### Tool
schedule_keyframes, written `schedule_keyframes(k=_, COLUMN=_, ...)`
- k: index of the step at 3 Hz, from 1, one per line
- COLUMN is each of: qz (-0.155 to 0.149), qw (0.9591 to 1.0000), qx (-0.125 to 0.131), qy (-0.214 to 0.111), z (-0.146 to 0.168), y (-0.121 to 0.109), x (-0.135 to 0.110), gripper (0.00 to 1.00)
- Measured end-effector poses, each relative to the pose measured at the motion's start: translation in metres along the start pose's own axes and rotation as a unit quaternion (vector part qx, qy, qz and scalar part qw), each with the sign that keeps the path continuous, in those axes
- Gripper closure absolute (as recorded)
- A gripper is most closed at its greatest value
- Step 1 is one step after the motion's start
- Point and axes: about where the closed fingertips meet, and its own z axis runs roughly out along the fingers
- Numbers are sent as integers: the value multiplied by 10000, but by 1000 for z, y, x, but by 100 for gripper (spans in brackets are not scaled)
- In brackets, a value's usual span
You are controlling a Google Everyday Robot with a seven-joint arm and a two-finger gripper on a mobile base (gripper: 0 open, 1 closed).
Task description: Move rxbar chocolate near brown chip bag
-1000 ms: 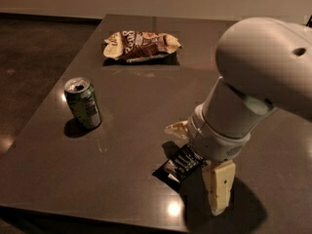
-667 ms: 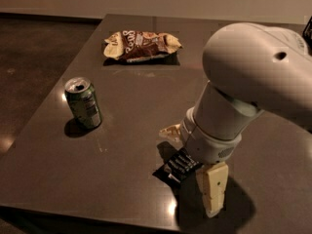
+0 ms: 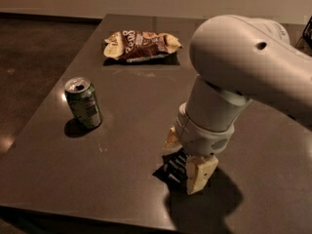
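2 fingers of the gripper point(image 3: 184, 165) straddle the rxbar chocolate point(image 3: 169, 170) near the front table point(image 3: 136, 111) edge, apart but closer together than 1 s ago. Grasp looks imminent; bar not lifted, brown chip bag point(image 3: 141, 45) well apart at the far side.

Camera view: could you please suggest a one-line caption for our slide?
Gripper low over the rxbar chocolate near the table's front edge; brown chip bag at the far end, green can upright.
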Motion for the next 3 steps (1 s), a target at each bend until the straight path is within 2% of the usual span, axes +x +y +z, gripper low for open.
schedule_keyframes(k=1, qz=34, qw=10000, qx=-64, qy=62, z=-1, y=-2, x=6, gripper=65)
schedule_keyframes(k=2, qz=52, qw=9999, qx=-55, qy=71, z=-5, y=-3, x=6, gripper=96)
schedule_keyframes(k=3, qz=450, qw=9985, qx=158, qy=269, z=-25, y=-22, x=23, gripper=100)
